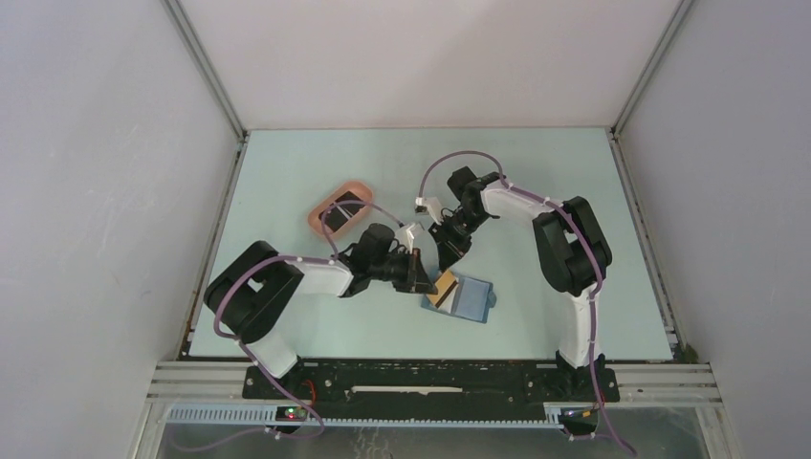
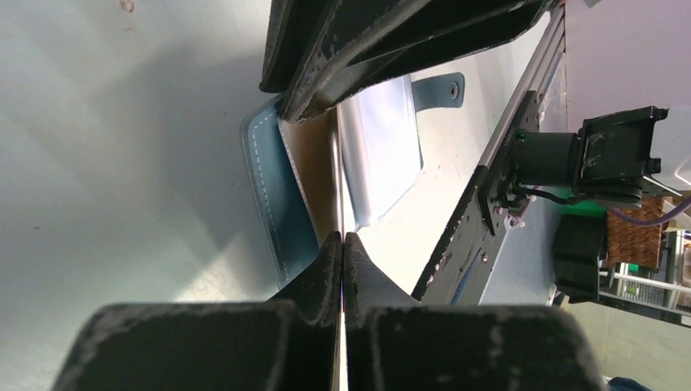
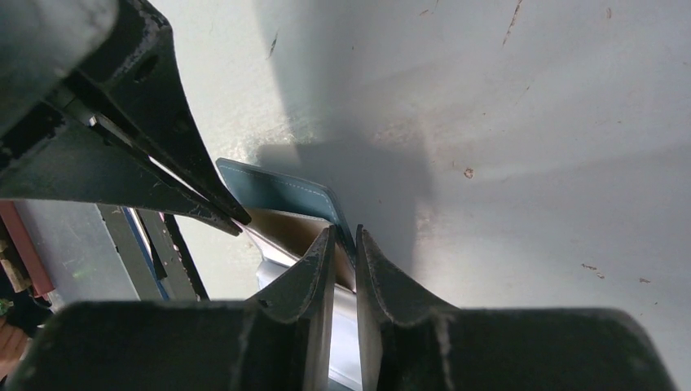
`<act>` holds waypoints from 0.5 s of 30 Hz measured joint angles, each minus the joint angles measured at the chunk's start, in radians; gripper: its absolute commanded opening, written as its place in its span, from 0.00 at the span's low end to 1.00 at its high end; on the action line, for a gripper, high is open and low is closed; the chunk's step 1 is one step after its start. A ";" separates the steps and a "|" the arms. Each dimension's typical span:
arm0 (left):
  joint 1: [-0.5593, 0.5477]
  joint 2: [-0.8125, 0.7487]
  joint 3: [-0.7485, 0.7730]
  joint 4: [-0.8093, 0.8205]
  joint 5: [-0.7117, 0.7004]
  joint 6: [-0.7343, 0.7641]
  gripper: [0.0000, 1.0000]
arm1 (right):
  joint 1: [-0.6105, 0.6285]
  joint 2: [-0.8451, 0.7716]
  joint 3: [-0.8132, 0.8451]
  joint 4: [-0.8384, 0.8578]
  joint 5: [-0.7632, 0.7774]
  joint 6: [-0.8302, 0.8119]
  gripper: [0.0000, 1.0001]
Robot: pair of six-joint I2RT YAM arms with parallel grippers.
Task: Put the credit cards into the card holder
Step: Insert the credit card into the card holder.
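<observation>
The step in hand is to load one card, the orange card [image 1: 442, 289], into the wallet [image 1: 471, 299]. The wallet lies open on the counter [image 1: 536, 172]. The card rests across the left edge of the wallet, partly over the blue cover. I judge that it is not yet inside a pocket.

The left end effector [image 1: 424, 277] is just beside the wallet, on its left. Its fingers are pressed together. In the left wrist view a thin card edge runs straight out from between their tips, so it seems to pinch the orange card by one side. The right end effector [image 1: 448, 258] is at the far left corner of the wallet. Its fingers stand with only a narrow gap, and in the right wrist view the corner of the blue cover sits between the tips. I take this as a grip on the wallet to steady it, though I cannot tell how firm it is.

Well apart from the wallet, to its far left, stands a pink tray [image 1: 320, 206] with black cards [image 1: 342, 212] in it, so most of the task remains.

The next move calls for a flat, slow push of the card to the right, under the lip of the clear pocket [image 2: 383, 138], without letting the wallet slide. A tilted card may ride over the pocket instead.
</observation>
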 measured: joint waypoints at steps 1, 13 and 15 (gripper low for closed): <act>0.000 -0.001 -0.006 0.008 -0.002 -0.002 0.00 | 0.000 0.000 0.000 0.000 0.000 0.000 0.22; -0.003 -0.122 -0.064 0.006 -0.084 -0.018 0.00 | 0.001 0.003 0.000 -0.001 -0.002 0.000 0.21; -0.005 -0.129 -0.064 0.013 -0.083 -0.018 0.00 | 0.001 0.005 0.000 -0.001 -0.003 0.000 0.21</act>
